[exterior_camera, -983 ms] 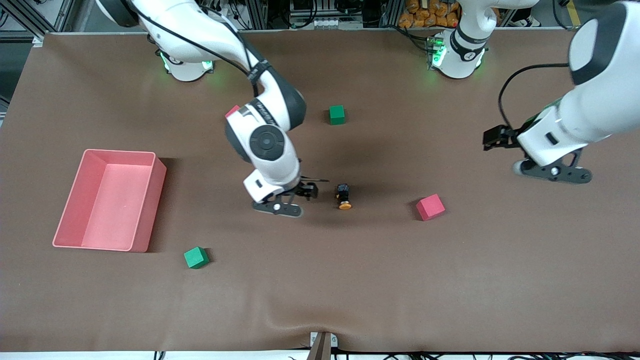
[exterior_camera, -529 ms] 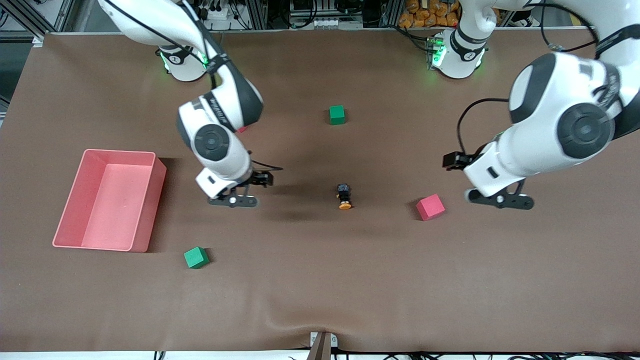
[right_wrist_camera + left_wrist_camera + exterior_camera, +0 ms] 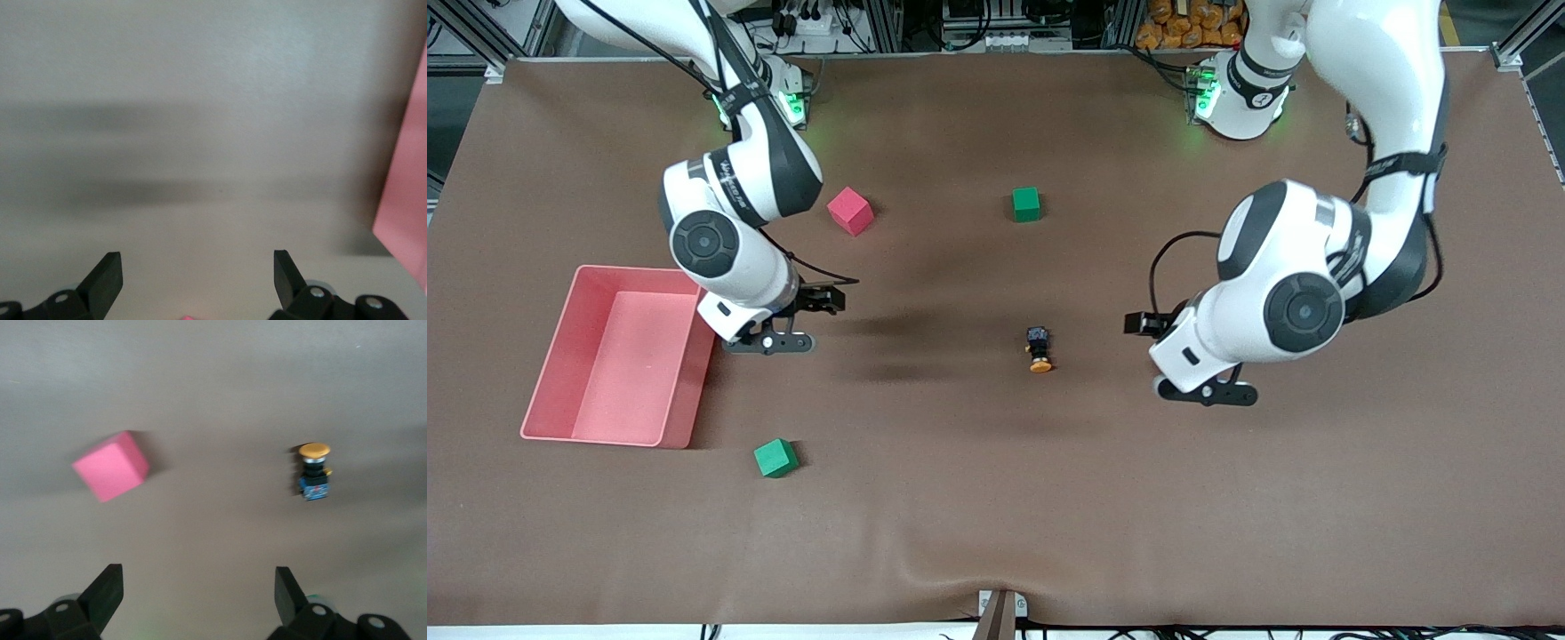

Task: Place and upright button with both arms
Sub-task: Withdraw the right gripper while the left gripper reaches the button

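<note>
The button (image 3: 1038, 348) lies on its side mid-table, orange cap toward the front camera. My left gripper (image 3: 197, 600) hovers beside it over a red cube (image 3: 111, 466), jaws apart. My right gripper (image 3: 197, 279), jaws apart and empty, hangs beside the pink bin (image 3: 560, 356).

Button (image 3: 313, 472) and pink cube (image 3: 111, 465) past spread fingers (image 3: 107, 590).

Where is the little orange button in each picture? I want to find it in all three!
Front view: the button lies on the brown table near the middle, between the two grippers, touched by neither.
Left wrist view: the button shows ahead of the open left gripper, orange cap pointing away from the fingers.
Right wrist view: not in it; only bare table and the pink bin's edge.
Shared landmark: the brown table is in all three.
</note>
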Action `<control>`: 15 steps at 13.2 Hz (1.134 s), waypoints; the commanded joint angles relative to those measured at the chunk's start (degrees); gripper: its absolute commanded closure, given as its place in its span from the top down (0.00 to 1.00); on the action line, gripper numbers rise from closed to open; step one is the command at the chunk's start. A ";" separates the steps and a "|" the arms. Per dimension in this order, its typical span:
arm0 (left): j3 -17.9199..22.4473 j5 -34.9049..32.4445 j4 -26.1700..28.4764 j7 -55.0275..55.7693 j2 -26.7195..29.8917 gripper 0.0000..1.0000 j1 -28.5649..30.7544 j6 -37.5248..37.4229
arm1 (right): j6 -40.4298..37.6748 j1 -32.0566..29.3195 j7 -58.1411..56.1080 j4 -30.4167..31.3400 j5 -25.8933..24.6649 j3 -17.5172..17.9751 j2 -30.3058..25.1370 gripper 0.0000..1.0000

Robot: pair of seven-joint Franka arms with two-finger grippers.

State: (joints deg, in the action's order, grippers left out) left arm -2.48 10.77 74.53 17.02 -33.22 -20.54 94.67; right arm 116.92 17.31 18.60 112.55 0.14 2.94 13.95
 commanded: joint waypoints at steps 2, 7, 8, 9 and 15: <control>0.37 2.41 -2.37 3.46 -4.03 1.00 -1.35 1.47 | 0.59 -8.76 -13.29 10.12 0.92 0.93 -9.89 1.00; 0.64 2.42 -2.11 8.90 -7.38 1.00 -5.91 6.83 | -1.33 -15.63 -23.26 16.90 0.92 0.75 -17.99 1.00; 0.29 2.59 -2.11 9.17 -8.34 1.00 -6.18 7.45 | -2.65 -16.16 -23.26 16.82 0.92 0.67 -18.78 1.00; 0.37 3.72 -2.11 9.70 -9.48 1.00 -7.40 8.33 | -2.93 -16.60 -23.26 16.82 0.92 0.58 -19.48 1.00; 0.46 5.32 -2.02 18.47 -16.51 1.00 -12.15 18.08 | -6.78 -17.57 -29.14 10.17 0.65 0.58 -22.66 1.00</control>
State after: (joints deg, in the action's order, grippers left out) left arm -2.55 15.09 73.92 32.31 -47.75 -31.41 111.03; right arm 112.93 1.14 -7.19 126.03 0.15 2.77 -7.48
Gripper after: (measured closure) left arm 0.000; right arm 0.000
